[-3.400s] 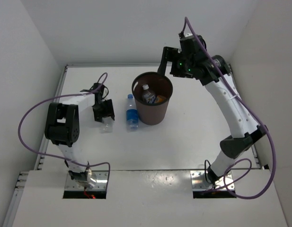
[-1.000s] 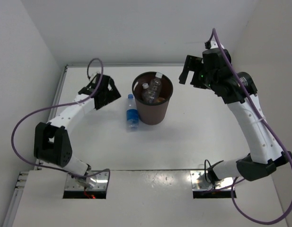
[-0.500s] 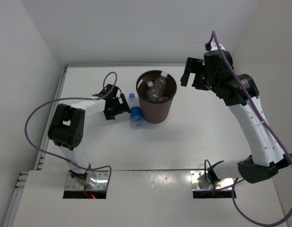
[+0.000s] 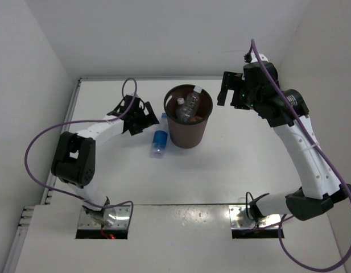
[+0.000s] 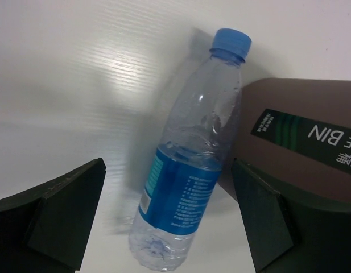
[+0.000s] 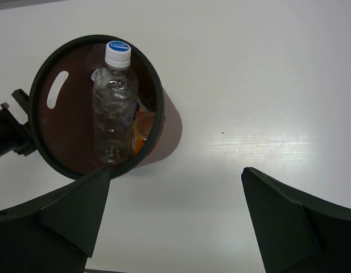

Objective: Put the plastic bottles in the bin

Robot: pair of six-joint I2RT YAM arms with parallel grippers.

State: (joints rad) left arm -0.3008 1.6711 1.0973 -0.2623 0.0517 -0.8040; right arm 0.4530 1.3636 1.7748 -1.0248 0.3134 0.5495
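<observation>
A clear bottle with a blue label and cap (image 4: 159,137) (image 5: 184,187) lies on the table with its neck against the bin (image 4: 189,133) (image 5: 312,114). My left gripper (image 4: 140,118) (image 5: 168,170) is open just left of this bottle, which lies ahead between the spread fingers, untouched. The dark brown bin (image 6: 170,122) holds a plain clear bottle (image 4: 190,104) (image 6: 114,108) and an orange one (image 6: 143,132); a second white cap (image 4: 180,101) shows beside them. My right gripper (image 4: 227,91) (image 6: 176,170) hangs open and empty above the table, right of the bin.
White walls close in the table on the left, back and right. The left arm's purple cable (image 4: 128,85) loops above its wrist. Bare table (image 4: 243,165) lies in front of the bin and to its right.
The plain clear bottle has gone from the table under my left gripper into the bin. That gripper has come back beside the blue-labelled bottle. The right arm pulled away rightwards; the bin shifted slightly right.
</observation>
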